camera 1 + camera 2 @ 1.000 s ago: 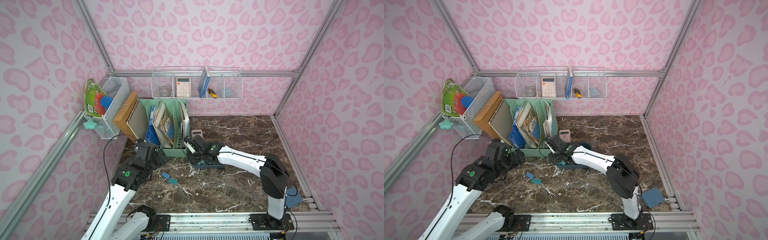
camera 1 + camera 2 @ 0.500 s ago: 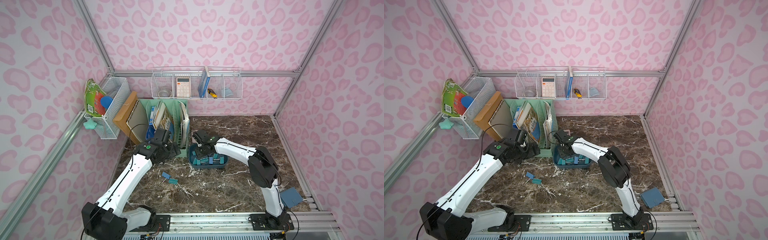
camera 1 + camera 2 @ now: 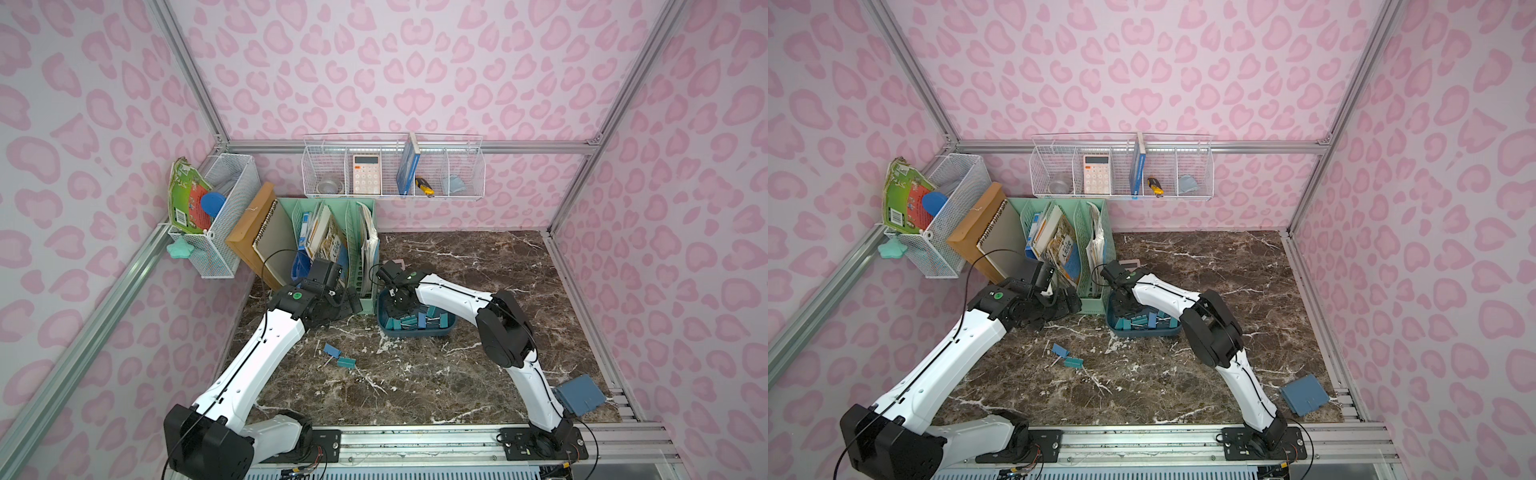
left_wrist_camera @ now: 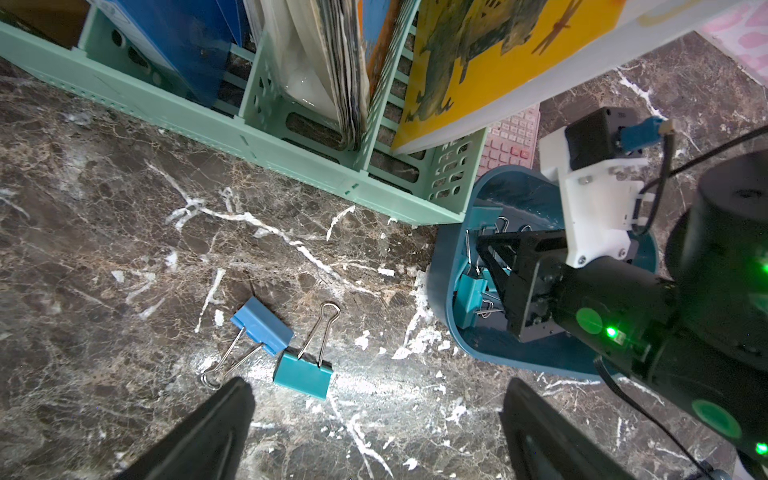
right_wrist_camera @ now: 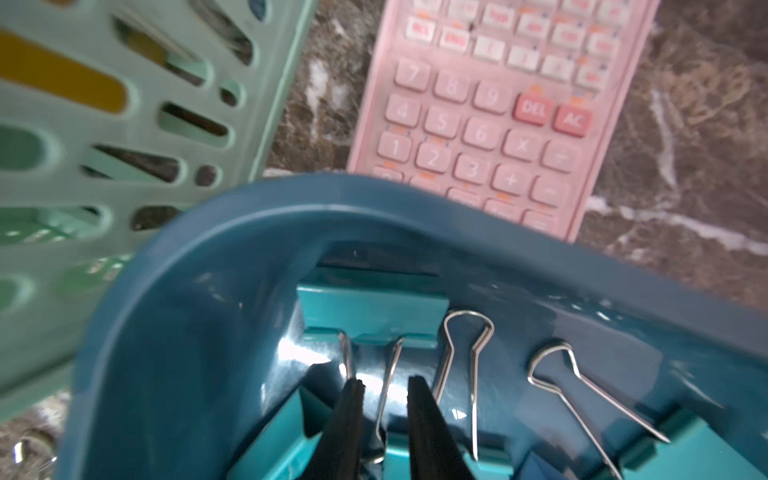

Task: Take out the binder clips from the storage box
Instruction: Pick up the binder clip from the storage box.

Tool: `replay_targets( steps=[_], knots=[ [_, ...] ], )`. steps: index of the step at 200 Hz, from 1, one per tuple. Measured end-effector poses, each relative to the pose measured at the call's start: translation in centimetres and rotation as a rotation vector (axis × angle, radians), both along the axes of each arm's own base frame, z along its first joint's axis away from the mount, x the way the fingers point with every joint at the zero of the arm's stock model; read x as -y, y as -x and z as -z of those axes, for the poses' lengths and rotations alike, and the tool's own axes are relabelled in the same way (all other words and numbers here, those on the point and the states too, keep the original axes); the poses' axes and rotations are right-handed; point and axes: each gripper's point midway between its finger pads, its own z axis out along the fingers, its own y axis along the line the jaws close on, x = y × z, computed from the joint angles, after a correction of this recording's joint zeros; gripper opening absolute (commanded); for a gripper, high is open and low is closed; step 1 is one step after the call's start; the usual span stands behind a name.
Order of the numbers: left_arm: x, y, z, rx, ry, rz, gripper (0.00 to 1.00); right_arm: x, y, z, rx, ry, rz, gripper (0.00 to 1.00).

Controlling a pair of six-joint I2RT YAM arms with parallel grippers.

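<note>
The storage box (image 3: 415,334), a dark blue tray, sits beside the green organizer and holds several teal and blue binder clips (image 3: 415,322). My right gripper (image 3: 397,301) reaches down into the box's left end. In the right wrist view its jaws (image 5: 384,384) are drawn in narrowly around the silver wire handle of a teal binder clip (image 5: 370,316) lying against the box wall (image 5: 291,199). A blue clip (image 4: 262,324) and a teal clip (image 4: 303,376) lie together on the marble left of the box. My left gripper (image 4: 376,384) hovers open above the bare marble between them and the box.
The mint-green file organizer (image 3: 332,232) full of books stands just behind my left gripper and touches the box's corner. A pink calculator (image 5: 498,104) lies behind the box. A blue flat piece (image 3: 579,395) rests at the front right edge. White wire baskets (image 3: 390,166) hang on the walls.
My right gripper's jaws narrowed around a clip's wire handle inside the box. My left arm stretched forward toward the organizer, its gripper staying open.
</note>
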Motion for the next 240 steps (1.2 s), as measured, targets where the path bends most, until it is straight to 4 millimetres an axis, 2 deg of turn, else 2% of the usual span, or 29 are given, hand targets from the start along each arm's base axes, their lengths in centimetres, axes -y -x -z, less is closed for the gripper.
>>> replay_targets(
  steps=[31, 51, 85, 124, 141, 169, 186, 207, 240],
  knots=[
    [0.0, 0.1, -0.2, 0.009, 0.002, 0.003, 0.97, 0.4, 0.2, 1.3, -0.023, 0.023, 0.012, 0.23],
    [0.0, 0.2, -0.2, 0.011, 0.002, 0.003, 0.98, 0.4, 0.0, 1.5, -0.013, 0.023, 0.018, 0.22],
    [-0.1, 0.2, -0.3, 0.016, 0.004, 0.002, 0.98, 0.1, -0.6, 1.6, 0.005, 0.012, 0.028, 0.0],
    [-0.2, 0.3, -0.6, 0.028, 0.006, 0.001, 0.98, 0.4, -0.8, 0.9, 0.014, 0.006, 0.047, 0.0],
    [-0.2, 0.3, -0.7, 0.03, 0.007, 0.001, 0.98, 0.8, -0.7, -0.2, 0.019, 0.007, 0.059, 0.0],
    [-0.2, 0.3, -0.8, 0.034, 0.008, 0.001, 0.98, 1.0, -1.0, -4.1, 0.076, -0.032, 0.074, 0.0],
    [-0.2, 0.3, -1.0, 0.041, 0.01, 0.0, 0.98, 1.1, -0.7, -5.6, 0.103, -0.043, 0.076, 0.0],
    [-0.4, 0.4, -1.3, 0.054, 0.005, -0.006, 0.98, 1.0, 0.7, -6.6, 0.11, -0.048, 0.069, 0.0],
    [-1.3, 0.7, -2.1, 0.083, -0.011, -0.051, 0.98, 0.2, 4.0, -7.5, 0.107, -0.054, 0.033, 0.0]
  ],
)
